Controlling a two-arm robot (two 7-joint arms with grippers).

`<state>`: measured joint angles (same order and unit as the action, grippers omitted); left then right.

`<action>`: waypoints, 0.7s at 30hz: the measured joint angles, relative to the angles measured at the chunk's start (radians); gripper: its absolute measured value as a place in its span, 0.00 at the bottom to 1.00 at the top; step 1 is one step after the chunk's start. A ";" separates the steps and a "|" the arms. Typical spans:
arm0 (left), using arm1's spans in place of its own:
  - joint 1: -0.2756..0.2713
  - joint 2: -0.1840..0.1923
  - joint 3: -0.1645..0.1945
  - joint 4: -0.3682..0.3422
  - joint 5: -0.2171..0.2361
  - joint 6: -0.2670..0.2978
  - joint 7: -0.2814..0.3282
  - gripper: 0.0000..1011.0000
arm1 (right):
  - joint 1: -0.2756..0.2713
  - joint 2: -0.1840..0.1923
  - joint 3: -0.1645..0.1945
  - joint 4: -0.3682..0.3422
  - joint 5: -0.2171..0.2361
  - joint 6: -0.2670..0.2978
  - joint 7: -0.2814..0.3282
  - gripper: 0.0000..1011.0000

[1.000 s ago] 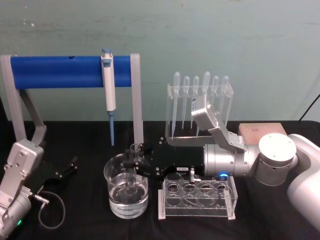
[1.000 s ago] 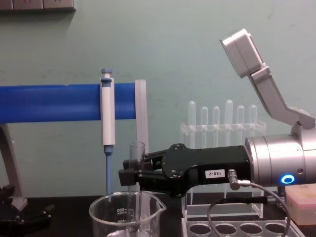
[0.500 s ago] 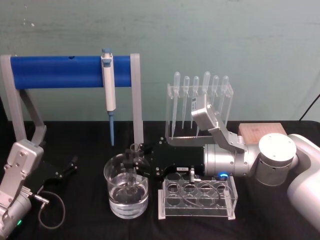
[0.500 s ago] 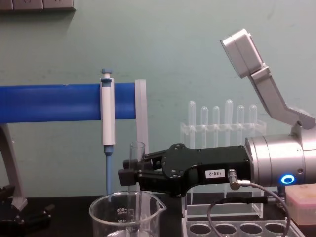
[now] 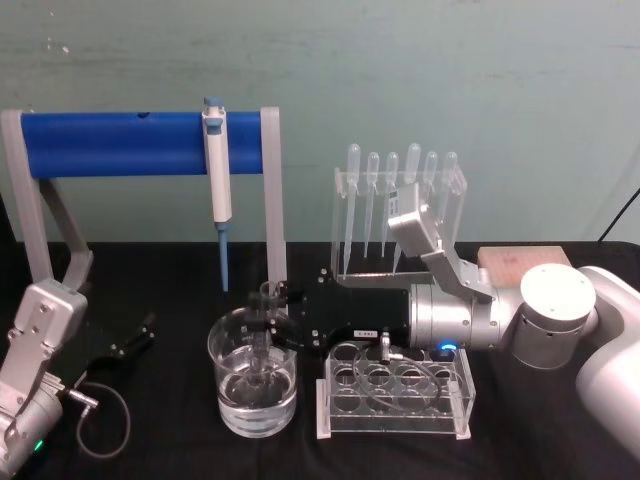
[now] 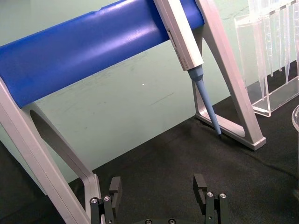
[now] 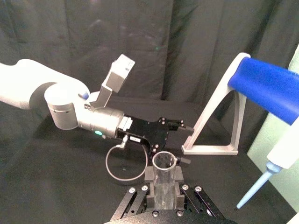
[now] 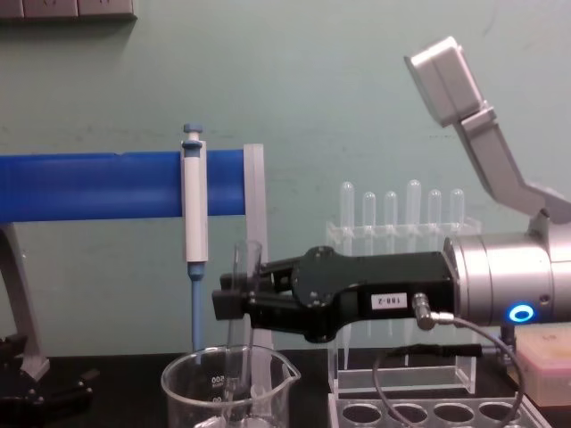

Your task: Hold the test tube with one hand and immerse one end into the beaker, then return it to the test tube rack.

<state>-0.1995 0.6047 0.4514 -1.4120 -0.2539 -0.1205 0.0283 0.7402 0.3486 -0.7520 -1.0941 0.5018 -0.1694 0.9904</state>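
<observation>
Tube (image 8: 244,267) stands nearly upright, leaning a little, in the right tool (image 8: 232,301), whose fingers are closed narrow around its upper part, just under the open mouth. Its lower end is down inside the beaker (image 8: 178,390), below the rim; the beaker holds clear liquid. The right tool reaches in level from 3 o'clock of the beaker, passing above the rack (image 5: 395,420), which sits on the black surface (image 5: 160,445) just beside the beaker at its 3 o'clock. The left tool (image 5: 133,337) sits low at 9 o'clock of the beaker, well apart from it, fingers spread wide and empty. A pipettor (image 5: 216,190) hangs at 12 o'clock behind the beaker.
</observation>
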 joint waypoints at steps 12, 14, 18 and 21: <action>0.000 0.000 0.000 0.000 0.000 0.000 0.000 0.99 | 0.003 0.031 0.016 -0.063 0.017 0.021 0.001 0.22; 0.000 0.000 0.000 0.000 0.000 0.000 0.000 0.99 | 0.005 0.039 0.019 -0.076 0.022 0.026 0.001 0.22; 0.000 0.000 0.000 0.000 0.000 0.000 0.000 0.99 | 0.011 0.053 0.021 -0.100 0.027 0.037 0.005 0.22; 0.000 0.000 0.000 0.000 0.000 0.000 0.000 0.99 | 0.016 0.062 0.023 -0.116 0.033 0.042 0.008 0.22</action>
<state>-0.1995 0.6047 0.4514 -1.4120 -0.2539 -0.1205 0.0283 0.7564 0.4110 -0.7288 -1.2099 0.5353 -0.1270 0.9988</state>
